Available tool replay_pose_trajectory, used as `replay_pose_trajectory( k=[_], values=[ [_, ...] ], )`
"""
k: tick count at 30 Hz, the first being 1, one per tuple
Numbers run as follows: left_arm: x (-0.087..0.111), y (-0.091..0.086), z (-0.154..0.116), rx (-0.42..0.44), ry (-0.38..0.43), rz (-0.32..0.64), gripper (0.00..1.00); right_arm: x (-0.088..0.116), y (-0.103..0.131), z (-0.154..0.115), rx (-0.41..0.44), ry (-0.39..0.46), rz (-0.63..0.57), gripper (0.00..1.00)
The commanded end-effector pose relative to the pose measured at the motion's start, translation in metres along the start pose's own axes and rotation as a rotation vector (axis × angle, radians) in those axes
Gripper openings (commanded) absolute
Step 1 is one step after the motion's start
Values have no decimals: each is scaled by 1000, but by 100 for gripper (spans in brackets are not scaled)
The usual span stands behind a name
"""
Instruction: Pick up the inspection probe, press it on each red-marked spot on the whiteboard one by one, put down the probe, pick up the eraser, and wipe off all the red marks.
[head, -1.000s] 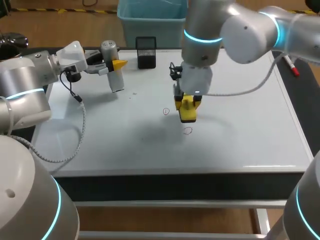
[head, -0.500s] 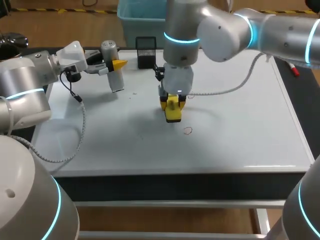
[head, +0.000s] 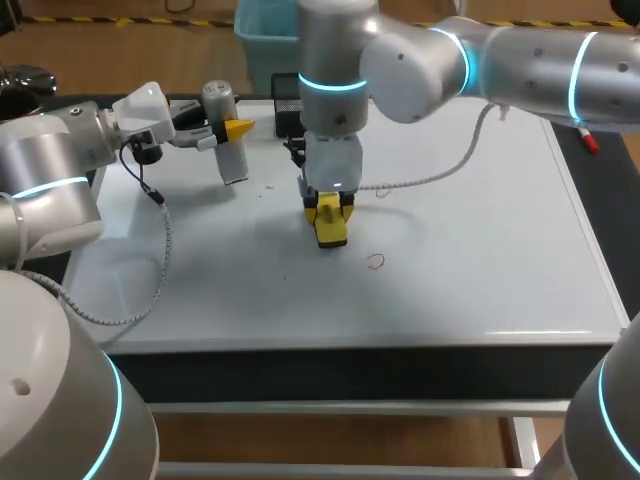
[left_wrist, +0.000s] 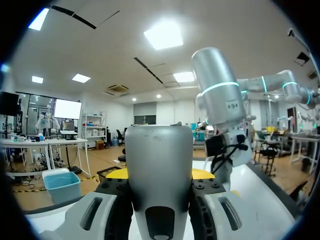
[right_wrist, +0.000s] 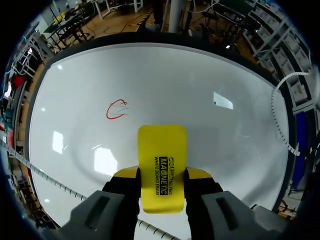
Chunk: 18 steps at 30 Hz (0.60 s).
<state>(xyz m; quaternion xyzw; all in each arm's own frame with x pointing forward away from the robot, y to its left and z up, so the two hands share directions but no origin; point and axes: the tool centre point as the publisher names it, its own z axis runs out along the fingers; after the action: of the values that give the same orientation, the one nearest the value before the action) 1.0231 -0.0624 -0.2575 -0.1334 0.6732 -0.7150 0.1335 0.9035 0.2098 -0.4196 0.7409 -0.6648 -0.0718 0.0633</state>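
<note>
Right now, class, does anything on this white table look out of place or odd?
One thing: the grey cylindrical probe sits clamped in the left gripper, not put down, while the right gripper holds the yellow block eraser just above the whiteboard. A smudged red circle lies ahead of it.

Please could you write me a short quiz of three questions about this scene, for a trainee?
1. True or false: the right end effector is shut on the eraser.
2. The left end effector holds: A) a marker, B) the probe, C) nothing.
3. Fill in: in the head view, the clear red mark lies ____ the eraser (under / apart from).

Key: 1 true; 2 B; 3 apart from.
</note>
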Motion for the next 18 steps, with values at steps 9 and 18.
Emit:
replay_pose_trajectory(
  k=[9,18],
  values=[
    [1,-1,0,-1,-3,1,0,-8,-8,5,4,26,-18,0],
    [1,-1,0,-1,-3,1,0,10,-15,14,12,23,3,0]
  ],
)
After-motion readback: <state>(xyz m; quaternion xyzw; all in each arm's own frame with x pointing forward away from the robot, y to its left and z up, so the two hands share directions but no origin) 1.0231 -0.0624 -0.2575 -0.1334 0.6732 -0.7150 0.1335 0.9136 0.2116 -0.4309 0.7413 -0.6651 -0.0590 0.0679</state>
